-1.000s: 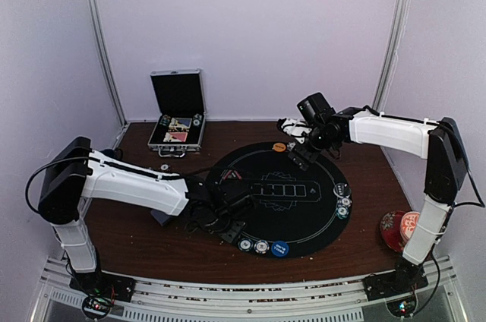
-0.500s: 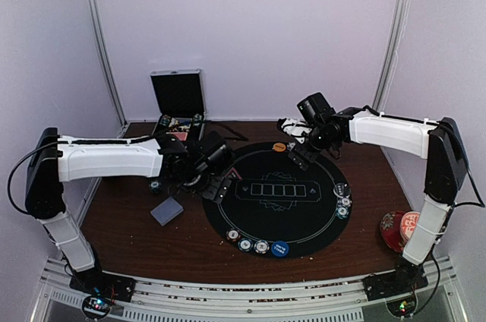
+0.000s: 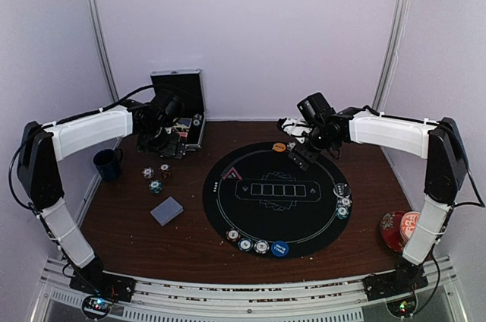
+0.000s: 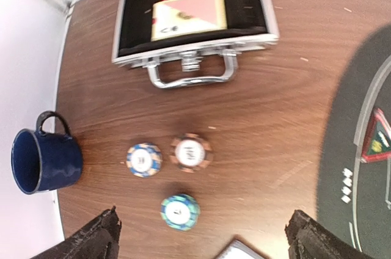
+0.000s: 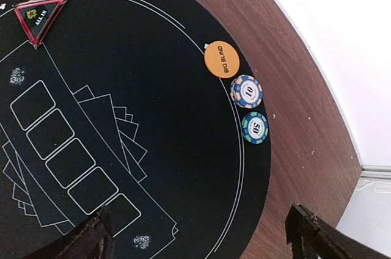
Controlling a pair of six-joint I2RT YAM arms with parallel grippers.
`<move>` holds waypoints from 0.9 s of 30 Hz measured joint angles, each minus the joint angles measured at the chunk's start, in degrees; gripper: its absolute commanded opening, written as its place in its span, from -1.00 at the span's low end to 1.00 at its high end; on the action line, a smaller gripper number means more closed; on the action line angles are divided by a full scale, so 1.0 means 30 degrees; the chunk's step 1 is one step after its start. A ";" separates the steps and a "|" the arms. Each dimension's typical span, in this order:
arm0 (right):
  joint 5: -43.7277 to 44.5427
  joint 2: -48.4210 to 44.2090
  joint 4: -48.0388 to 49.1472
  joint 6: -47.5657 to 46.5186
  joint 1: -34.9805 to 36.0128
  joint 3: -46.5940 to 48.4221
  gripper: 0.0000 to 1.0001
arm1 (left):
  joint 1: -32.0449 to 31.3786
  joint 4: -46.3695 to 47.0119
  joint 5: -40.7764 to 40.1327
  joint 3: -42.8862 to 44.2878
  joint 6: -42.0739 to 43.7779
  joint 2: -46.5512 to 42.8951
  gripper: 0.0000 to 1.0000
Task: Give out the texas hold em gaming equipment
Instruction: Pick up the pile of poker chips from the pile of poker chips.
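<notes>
3 chips (image 4: 191,153), ahead of left gripper (image 4: 204,242)

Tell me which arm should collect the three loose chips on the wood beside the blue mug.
Left. The left gripper, open, hangs above the three chips; the right gripper hovers across the table over the black mat by the Big Blind button.

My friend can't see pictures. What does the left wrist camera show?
Three poker chips lie on a brown table near an open silver case. A blue mug stands at left, a black mat with a red triangle marker at right; the left hand is open.
</notes>
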 measured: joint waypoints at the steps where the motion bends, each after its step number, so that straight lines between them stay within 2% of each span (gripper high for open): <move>1: 0.0022 0.0000 0.0000 0.0000 0.0000 0.0000 1.00 | 0.0597 0.0007 0.0255 0.0007 0.0131 0.0000 0.96; 11: 0.0146 0.0007 0.0029 0.0000 0.0000 -0.0015 1.00 | 0.4182 0.0831 0.2215 0.0000 0.0576 0.0903 0.96; 18: 0.0211 0.0007 0.0182 -0.0007 0.0000 -0.0044 1.00 | 0.4932 0.2310 0.4204 -0.0845 0.0714 0.1800 0.93; 27: 0.0306 0.0007 0.0291 -0.0007 0.0000 -0.0138 1.00 | 0.5151 0.3213 0.5508 -0.1144 0.0969 0.3060 0.81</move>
